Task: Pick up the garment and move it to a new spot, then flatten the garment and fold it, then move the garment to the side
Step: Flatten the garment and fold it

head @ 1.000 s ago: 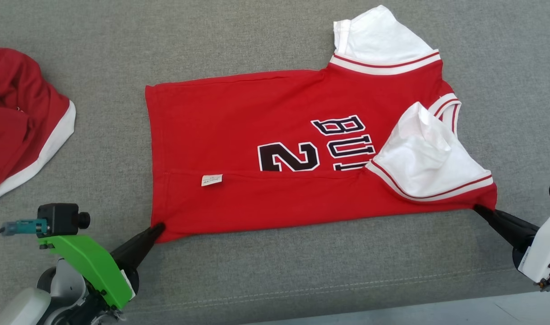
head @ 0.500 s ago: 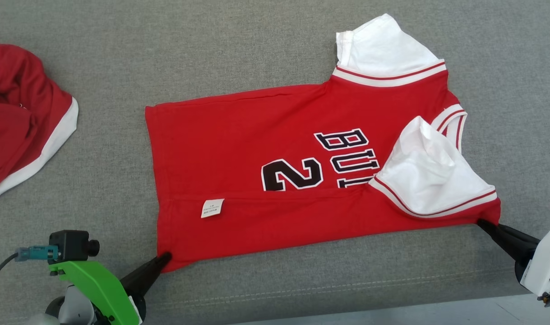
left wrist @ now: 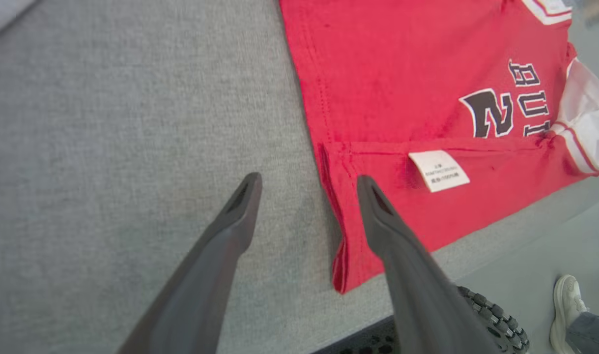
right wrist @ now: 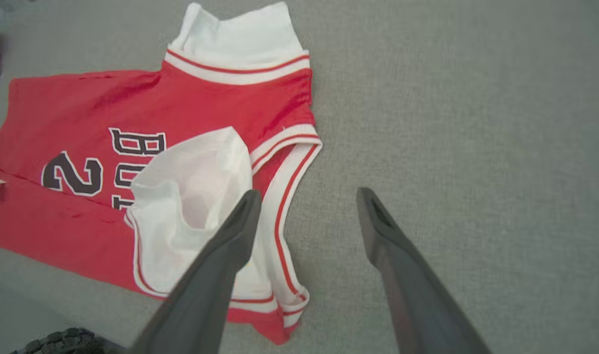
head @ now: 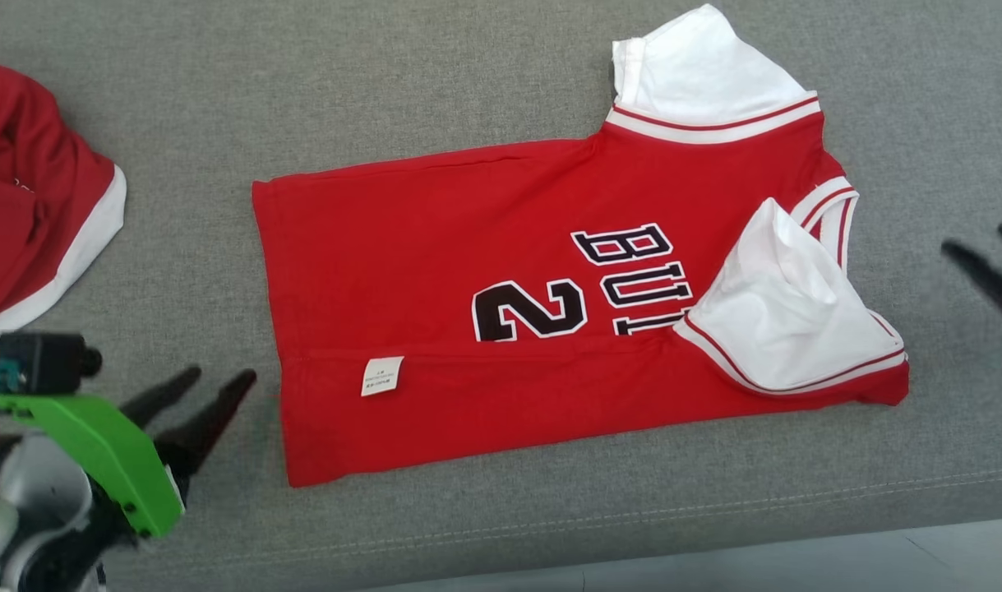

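Observation:
The garment [head: 468,247] is a red jersey with white sleeves and black lettering, lying flat on the grey cushion with its near long edge folded over. It also appears in the left wrist view as the jersey [left wrist: 402,88] and in the right wrist view as the jersey [right wrist: 132,123]. My left gripper [head: 209,382] hovers open just left of the jersey's near hem corner, holding nothing. In its own view the left gripper [left wrist: 306,189] straddles the hem edge from above. My right gripper [head: 981,242] is open, off to the right of the collar, and shows as the right gripper [right wrist: 306,201] above the neckline edge.
A second red and white garment [head: 32,197] lies bunched at the far left. The cushion's front seam and edge [head: 632,518] run along the bottom, with floor beyond. A tyre [left wrist: 491,314] and a person's shoe [left wrist: 564,305] show below the edge.
Both grippers let go of the jersey's near corners and opened. The left drew back to the left, the right lifted away to the right. The jersey lies flat.

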### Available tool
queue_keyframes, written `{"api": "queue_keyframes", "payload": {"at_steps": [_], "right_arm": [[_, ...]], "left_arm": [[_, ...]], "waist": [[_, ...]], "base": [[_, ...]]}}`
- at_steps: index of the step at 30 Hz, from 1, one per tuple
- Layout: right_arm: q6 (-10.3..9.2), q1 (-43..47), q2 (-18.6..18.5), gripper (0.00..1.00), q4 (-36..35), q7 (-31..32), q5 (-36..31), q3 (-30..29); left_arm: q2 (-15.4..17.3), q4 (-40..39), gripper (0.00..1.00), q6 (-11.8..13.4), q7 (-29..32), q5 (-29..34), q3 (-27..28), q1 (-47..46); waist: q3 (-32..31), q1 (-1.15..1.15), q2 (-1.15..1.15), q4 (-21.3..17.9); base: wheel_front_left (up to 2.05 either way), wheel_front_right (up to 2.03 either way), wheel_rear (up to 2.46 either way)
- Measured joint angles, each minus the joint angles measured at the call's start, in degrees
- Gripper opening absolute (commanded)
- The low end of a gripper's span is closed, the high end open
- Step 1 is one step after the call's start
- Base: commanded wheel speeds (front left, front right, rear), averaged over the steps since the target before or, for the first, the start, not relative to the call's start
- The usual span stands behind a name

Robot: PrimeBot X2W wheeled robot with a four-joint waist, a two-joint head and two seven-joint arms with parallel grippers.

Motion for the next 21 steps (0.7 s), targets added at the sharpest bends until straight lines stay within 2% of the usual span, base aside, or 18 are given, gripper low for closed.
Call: {"api": "queue_keyframes", "payload": {"at_steps": [2, 5, 11, 15, 21], "right_arm": [[-0.05, -5.78, -1.10, 1.00, -0.76, 0.24, -1.03, -2.61], [-1.38, -12.71, -1.08, 1.00, -1.24, 2.66, -3.28, -3.91], [-3.00, -23.63, 3.00, 1.00, -1.09, 8.56, -4.08, -4.45], [-3.58, -29.88, 6.30, 1.00, 0.37, 12.71, -5.98, -3.02], [-4.60, -37.98, 9.93, 1.00, 4.41, 17.20, -9.96, -1.13]], "left_arm": [[0.76, -0.66, 1.00, 0.02, 0.99, 0.42, 1.32, -4.50], [1.25, -1.33, 1.00, 0.03, 4.10, 0.49, 1.49, -10.85], [1.04, -0.70, 1.00, 0.03, 10.78, 2.74, -0.16, -22.95], [-1.29, 1.14, 1.00, -0.02, 14.92, 1.70, -1.41, -27.57], [-4.61, 3.60, 1.00, -0.02, 17.69, 1.65, -1.16, -35.59]], "waist": [[0.83, 0.00, 0.00, -0.15], [2.34, 0.00, 0.00, -0.24], [6.17, 0.00, 0.00, 0.25], [9.09, 0.00, 0.00, 0.96], [13.70, 0.00, 0.00, 2.19]], "base": [[0.00, 0.00, 0.00], [0.00, 0.00, 0.00], [0.00, 0.00, 0.00], [0.00, 0.00, 0.00], [0.00, 0.00, 0.00]]}}
